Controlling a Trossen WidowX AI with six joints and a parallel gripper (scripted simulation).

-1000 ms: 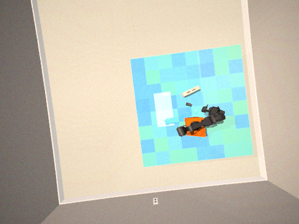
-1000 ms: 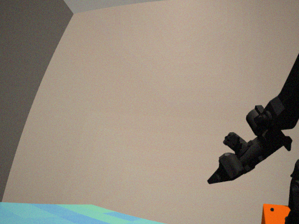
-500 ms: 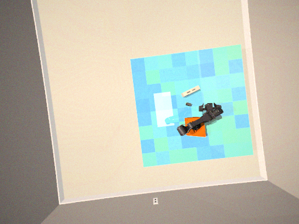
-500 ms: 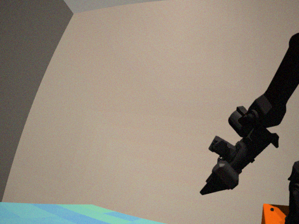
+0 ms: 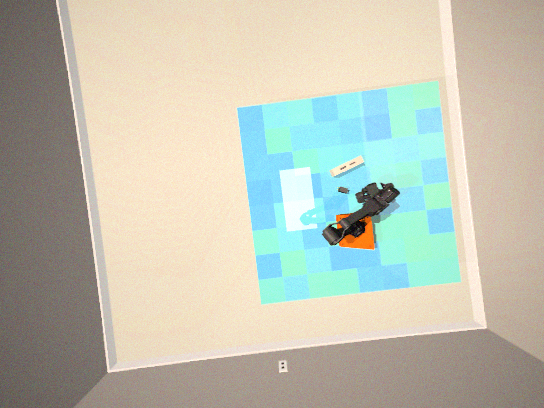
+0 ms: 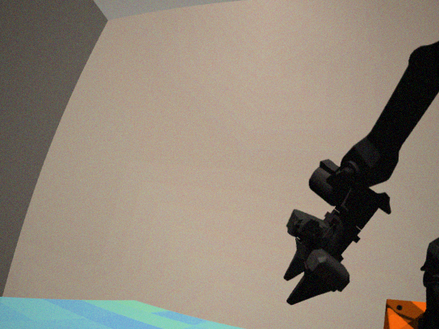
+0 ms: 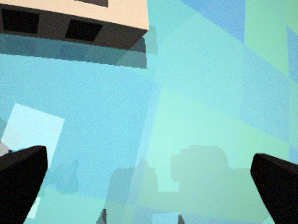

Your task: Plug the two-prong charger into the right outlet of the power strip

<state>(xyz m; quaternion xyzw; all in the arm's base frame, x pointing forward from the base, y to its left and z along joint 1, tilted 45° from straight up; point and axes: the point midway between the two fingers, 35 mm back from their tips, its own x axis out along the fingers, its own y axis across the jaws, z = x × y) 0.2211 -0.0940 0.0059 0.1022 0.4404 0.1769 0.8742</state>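
Observation:
The charger [image 5: 343, 190] is a small dark block on the tiled mat, between the power strip and the arm in the top view; I cannot make out its prongs. The cream power strip [image 5: 358, 160] [image 7: 125, 15] lies slanted above it, with two dark outlets on top. The wrist view shows only part of the strip at the top left, with dark openings in its shaded side. My gripper [image 6: 288, 290] [image 7: 153, 161] is open and empty, raised above the mat and tilted downward. The charger is not clearly visible in the wrist view, and neither strip nor charger shows in the exterior view.
The arm's base stands at the orange plate [image 5: 367, 242] [image 6: 397, 318]. A pale white rectangle [image 5: 295, 187] [image 7: 37, 127] shows on the blue-green mat [image 5: 275, 117] [image 6: 24, 310] left of the charger in the top view. Walls surround the floor.

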